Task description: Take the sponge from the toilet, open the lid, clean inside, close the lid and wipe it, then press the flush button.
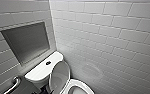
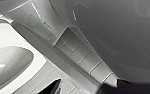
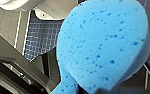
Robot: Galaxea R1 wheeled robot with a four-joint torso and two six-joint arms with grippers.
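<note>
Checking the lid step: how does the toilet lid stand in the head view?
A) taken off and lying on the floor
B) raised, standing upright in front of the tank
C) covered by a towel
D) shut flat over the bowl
B: the lid stands upright in front of the tank, leaving the bowl uncovered below it.

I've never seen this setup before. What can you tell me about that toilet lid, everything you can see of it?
The lid is a white, glossy oval, smooth and plain, plastic by the look. It stands raised, nearly upright, its hollow inner face toward the bowl. It leans back toward the tank, beside the dark flush button. Whether it touches the tank cannot be told.
</note>
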